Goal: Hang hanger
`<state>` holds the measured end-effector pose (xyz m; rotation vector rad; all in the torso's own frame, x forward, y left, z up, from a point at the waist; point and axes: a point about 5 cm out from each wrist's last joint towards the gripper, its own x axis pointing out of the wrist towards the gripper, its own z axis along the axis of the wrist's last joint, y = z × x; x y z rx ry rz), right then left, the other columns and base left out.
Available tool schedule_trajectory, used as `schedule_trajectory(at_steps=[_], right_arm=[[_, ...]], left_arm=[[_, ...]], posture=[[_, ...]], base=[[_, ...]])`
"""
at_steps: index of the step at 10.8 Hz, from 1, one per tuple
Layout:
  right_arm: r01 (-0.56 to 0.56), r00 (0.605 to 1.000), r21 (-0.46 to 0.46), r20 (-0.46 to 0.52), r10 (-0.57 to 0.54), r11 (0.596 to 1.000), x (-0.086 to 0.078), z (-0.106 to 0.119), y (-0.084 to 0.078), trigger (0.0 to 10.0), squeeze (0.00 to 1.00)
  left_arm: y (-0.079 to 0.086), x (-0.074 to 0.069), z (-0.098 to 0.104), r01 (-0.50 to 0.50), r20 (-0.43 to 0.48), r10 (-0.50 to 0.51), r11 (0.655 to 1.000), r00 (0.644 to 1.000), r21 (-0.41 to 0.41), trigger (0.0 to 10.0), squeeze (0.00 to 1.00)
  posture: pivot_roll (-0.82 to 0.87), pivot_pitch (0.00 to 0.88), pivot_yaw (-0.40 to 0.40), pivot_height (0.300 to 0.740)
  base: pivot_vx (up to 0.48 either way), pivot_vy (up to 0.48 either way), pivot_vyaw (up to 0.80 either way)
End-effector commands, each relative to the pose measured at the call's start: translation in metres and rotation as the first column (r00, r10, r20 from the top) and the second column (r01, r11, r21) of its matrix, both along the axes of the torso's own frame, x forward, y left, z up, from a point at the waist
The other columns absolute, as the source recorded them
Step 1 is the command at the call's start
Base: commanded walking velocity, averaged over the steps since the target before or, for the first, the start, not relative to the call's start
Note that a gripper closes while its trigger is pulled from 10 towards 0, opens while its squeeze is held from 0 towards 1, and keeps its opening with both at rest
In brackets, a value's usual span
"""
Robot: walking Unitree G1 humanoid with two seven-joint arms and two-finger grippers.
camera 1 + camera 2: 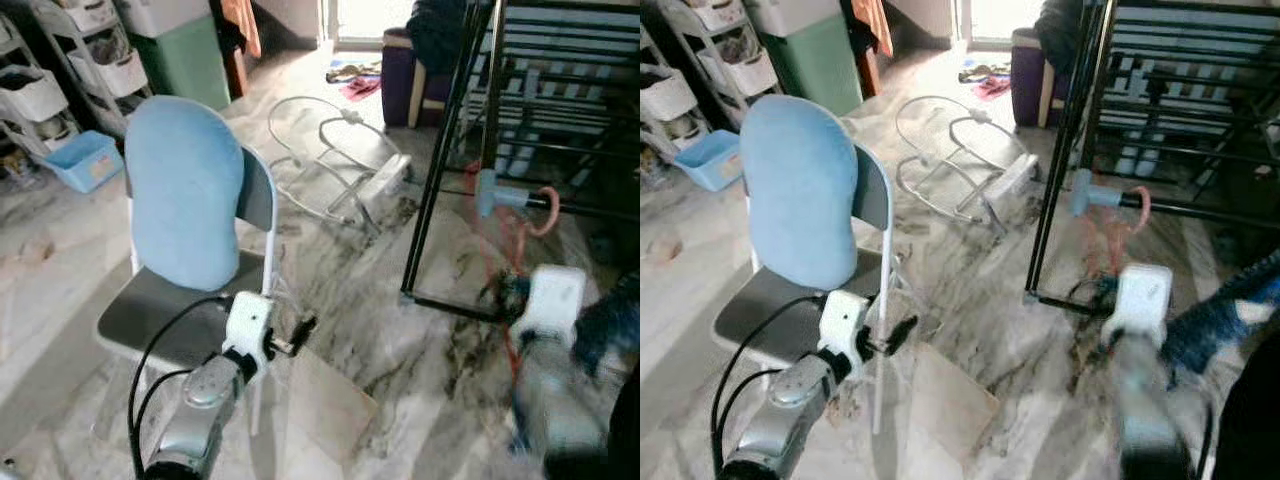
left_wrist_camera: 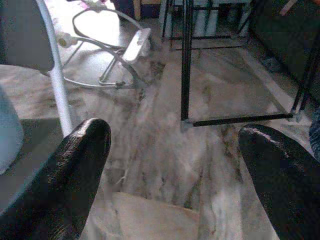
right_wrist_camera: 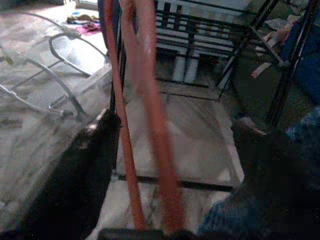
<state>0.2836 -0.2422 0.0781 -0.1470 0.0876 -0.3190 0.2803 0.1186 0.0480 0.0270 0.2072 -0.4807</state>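
An orange wire hanger hooks over a horizontal black rail of the black drying rack on the right, and its body hangs down below the rail. My right gripper, blurred, is just beneath it. In the right wrist view the orange wires run between my right gripper's spread fingers, which stand open and unclamped. My left gripper is open beside the chair, with only floor between its fingers.
A folding chair with a light blue cushion stands close on the left. A white wire rocker frame lies on the marble floor ahead. Flat cardboard lies near my left arm. Blue cloth is at the right edge, storage drawers far left.
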Motion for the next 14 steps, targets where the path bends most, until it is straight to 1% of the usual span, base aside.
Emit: schedule_trajectory(at_steps=[1,2,4,5,7,9,14], right_arm=[[-0.012,1.000,-0.010,0.029,0.012,1.000,-0.001,0.007,0.005,10.0,1.00],[-0.046,0.998,-0.023,0.043,0.047,0.999,-0.009,0.007,0.015,10.0,1.00],[-0.057,0.998,-0.018,0.025,0.057,0.998,-0.017,0.005,0.023,10.0,1.00],[-0.052,0.998,-0.018,0.019,0.053,0.998,-0.020,0.006,0.022,10.0,1.00],[-0.038,0.999,-0.018,0.019,0.038,0.999,-0.018,0.009,0.017,10.0,1.00],[-0.046,0.999,-0.021,0.011,0.046,0.999,-0.015,0.012,0.017,10.0,1.00],[-0.041,0.999,-0.037,0.002,0.041,0.998,-0.013,0.015,0.013,10.0,1.00]], left_arm=[[0.002,-0.001,-0.002,-0.015,-0.001,0.015,1.000,1.000,0.013,10.0,0.00],[0.001,0.000,-0.003,-0.016,-0.004,0.016,1.000,1.000,0.011,10.0,0.00],[0.001,0.002,-0.003,-0.023,-0.002,0.023,1.000,1.000,0.010,10.0,0.00],[0.001,0.003,-0.004,-0.024,0.000,0.024,1.000,1.000,0.016,10.0,0.00],[0.000,0.004,-0.004,-0.025,0.004,0.025,0.999,1.000,0.021,10.0,0.00],[0.000,0.005,-0.005,-0.028,0.004,0.028,0.999,1.000,0.020,10.0,0.00],[-0.001,0.003,-0.008,-0.042,-0.004,0.042,0.999,0.999,0.016,10.0,0.00]], posture=[[-0.09,0.040,0.049,0.740],[-0.09,0.040,0.044,0.740],[-0.10,0.039,0.042,0.740],[-0.10,0.037,0.043,0.740],[-0.10,0.034,0.040,0.740],[-0.10,0.031,0.035,0.740],[-0.10,0.052,0.027,0.740]], base=[[0.000,0.000,0.00],[0.000,0.000,0.00],[0.000,0.000,0.00],[0.000,0.000,0.00],[0.000,0.000,0.00],[0.000,0.000,0.00],[-0.267,0.000,0.00]])
